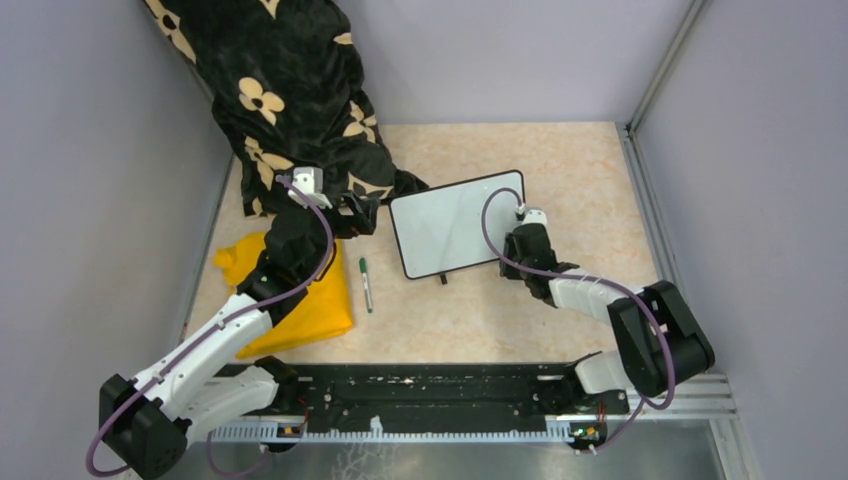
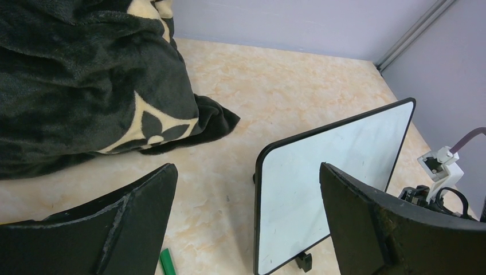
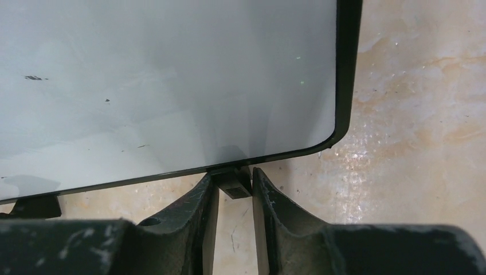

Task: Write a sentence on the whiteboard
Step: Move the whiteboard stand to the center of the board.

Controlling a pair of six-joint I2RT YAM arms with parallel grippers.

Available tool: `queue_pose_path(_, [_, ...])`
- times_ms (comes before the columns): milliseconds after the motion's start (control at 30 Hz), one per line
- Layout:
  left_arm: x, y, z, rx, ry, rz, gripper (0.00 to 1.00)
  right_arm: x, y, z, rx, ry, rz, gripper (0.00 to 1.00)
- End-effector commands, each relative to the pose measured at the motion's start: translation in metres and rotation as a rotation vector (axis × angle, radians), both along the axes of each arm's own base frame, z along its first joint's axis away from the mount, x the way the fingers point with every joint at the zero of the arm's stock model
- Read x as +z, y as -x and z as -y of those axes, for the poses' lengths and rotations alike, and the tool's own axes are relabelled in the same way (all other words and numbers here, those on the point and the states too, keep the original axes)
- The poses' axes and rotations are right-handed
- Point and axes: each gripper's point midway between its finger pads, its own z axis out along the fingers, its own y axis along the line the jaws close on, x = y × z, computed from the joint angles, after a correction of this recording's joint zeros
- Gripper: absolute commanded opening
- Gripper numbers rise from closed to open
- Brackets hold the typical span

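Observation:
The whiteboard (image 1: 455,222) stands tilted on the table, thin black frame, white face (image 2: 298,189). No sentence shows on it; the face (image 3: 172,86) is blank apart from a few faint specks. My right gripper (image 1: 514,256) is at the board's near right edge. In the right wrist view its fingertips (image 3: 234,180) press both sides of a small black foot (image 3: 235,189) under the frame. My left gripper (image 1: 360,212) hangs open left of the board, nothing between its fingers (image 2: 246,167). A green marker (image 1: 366,285) lies on the table between cloth and board.
A folded yellow cloth (image 1: 310,305) lies under the left arm. A black blanket with cream flowers (image 1: 290,90) is heaped at the back left, and its edge (image 2: 86,74) reaches close to the left gripper. Grey walls close in the table.

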Motion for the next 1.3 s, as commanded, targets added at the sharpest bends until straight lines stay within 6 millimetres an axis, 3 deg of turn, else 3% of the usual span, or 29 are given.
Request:
queue_pose_path(0, [0.006, 0.000, 0.000, -0.006, 0.020, 0.013, 0.99, 0.031, -0.016, -0.007, -0.014, -0.031, 0.118, 0.24])
queue_pose_path(267, [0.003, -0.001, 0.003, -0.019, 0.026, 0.002, 0.99, 0.023, 0.012, 0.002, -0.047, -0.043, 0.113, 0.17])
queue_pose_path(433, [0.000, -0.001, 0.005, -0.021, 0.026, -0.006, 0.99, 0.022, 0.024, -0.004, -0.033, -0.062, 0.113, 0.16])
queue_pose_path(1267, [-0.018, -0.008, 0.008, -0.014, -0.011, -0.057, 0.99, 0.018, 0.040, -0.041, 0.104, -0.018, 0.087, 0.13])
